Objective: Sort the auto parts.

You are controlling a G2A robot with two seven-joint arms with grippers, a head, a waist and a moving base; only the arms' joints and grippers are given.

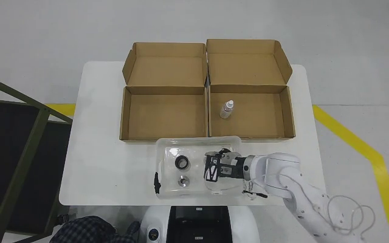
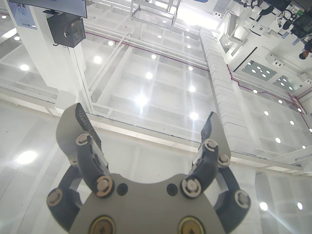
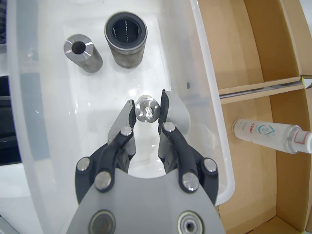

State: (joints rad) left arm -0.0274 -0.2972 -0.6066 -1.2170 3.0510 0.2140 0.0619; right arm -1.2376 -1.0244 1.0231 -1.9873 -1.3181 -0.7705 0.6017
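Inside a clear plastic bin [image 1: 163,147] at the table's front, my right gripper [image 1: 211,168] is shut on a small silver metal part [image 3: 143,110], one ribbed pad pressed to each side of it. In the right wrist view that gripper [image 3: 147,103] holds the part above the bin floor. Farther along the bin stand a dark linear bearing [image 3: 126,42] [image 1: 182,163] and a steel sleeve with a centre hole [image 3: 82,53] [image 1: 182,181]. My left gripper [image 2: 145,113] points up at the ceiling, open and holding nothing.
Two open cardboard boxes sit side by side behind the bin. The left box [image 1: 164,115] holds nothing, and the right box [image 1: 267,115] holds a small white bottle [image 1: 227,109] [image 3: 268,135] standing upright. The bin wall [image 3: 207,74] rises close beside my right fingers.
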